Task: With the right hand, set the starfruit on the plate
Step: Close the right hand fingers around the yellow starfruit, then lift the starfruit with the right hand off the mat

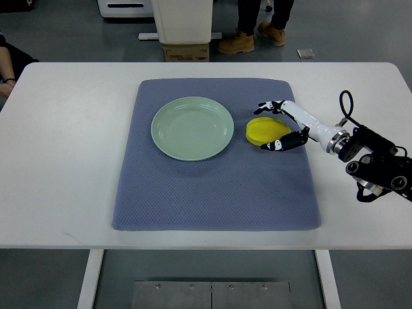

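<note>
**Right hand cupped around the starfruit beside the plate**

A white tabletop fills most of the view. On it lies a blue-grey mat, a little wider at its near edge, covering the middle of the surface. A pale green round plate sits on the far half of the mat, left of centre, with nothing on it.

The right arm comes in from the right edge, dark at the forearm and white toward the wrist. Its right hand reaches over the mat's right side. The fingers are half curled and spread around the starfruit: one set arches over its far side, while the thumb side lies along its near right edge. They are still open, with a gap between the far fingers and the fruit.

The starfruit is yellow, rests on the mat just right of the plate, near it but apart from its rim.

Beyond the tabletop's far edge, a person's brown boots stand on the floor beside a cardboard box.
</note>
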`<state>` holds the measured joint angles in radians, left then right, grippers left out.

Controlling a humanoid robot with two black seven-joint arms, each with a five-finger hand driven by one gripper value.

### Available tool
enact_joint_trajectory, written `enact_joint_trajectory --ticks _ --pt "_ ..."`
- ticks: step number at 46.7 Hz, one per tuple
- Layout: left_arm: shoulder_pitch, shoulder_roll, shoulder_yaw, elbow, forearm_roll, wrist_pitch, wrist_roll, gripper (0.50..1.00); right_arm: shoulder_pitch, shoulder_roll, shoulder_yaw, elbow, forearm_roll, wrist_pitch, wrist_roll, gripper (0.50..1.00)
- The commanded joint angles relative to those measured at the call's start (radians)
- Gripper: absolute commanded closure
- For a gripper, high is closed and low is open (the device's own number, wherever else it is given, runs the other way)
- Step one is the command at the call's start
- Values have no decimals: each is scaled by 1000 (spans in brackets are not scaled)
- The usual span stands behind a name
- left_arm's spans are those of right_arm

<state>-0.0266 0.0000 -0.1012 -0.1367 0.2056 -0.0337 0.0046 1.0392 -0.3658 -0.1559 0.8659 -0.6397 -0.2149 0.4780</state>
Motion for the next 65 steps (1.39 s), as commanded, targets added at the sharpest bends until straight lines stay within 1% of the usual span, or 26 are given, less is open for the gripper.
enact_joint_trajectory --ticks 1,13,14,22,25,28,30,32,35,39,45,53,58,65 --pt "0 0 0 0 0 0 0 500 1 7 -19 -10 0 0 2 620" --pt "1 0 0 -1 0 0 0 500 2 24 -25 -21 0 -6 4 630" --pt "1 0 0 0 0 0 -2 500 2 24 -27 -21 0 -7 4 638" --pt "1 0 0 0 0 0 0 500 13 36 -70 -41 0 -9 5 783" --pt "1 0 0 0 0 0 0 500 22 41 -91 -48 0 -21 5 812" --pt "1 0 0 0 0 0 0 500 22 42 -102 -51 0 -34 5 829" --pt "1 0 0 0 0 0 0 500 22 42 -103 -51 0 -34 5 850" --pt "-1 0 0 0 0 0 0 500 24 42 -103 -51 3 -35 5 858" --pt "-1 0 0 0 0 0 0 500 32 42 -103 -51 8 -35 7 896" --pt "0 0 0 0 0 0 0 500 38 42 -102 -51 14 -35 13 925" --pt "-1 0 0 0 0 0 0 500 45 44 -99 -50 17 -35 17 929" --pt "1 0 0 0 0 0 -2 500 55 41 -91 -50 43 -34 21 952" --pt "-1 0 0 0 0 0 -2 500 65 34 -91 -48 69 -32 42 961" --pt "0 0 0 0 0 0 0 500 96 19 -90 -42 86 -24 54 963"
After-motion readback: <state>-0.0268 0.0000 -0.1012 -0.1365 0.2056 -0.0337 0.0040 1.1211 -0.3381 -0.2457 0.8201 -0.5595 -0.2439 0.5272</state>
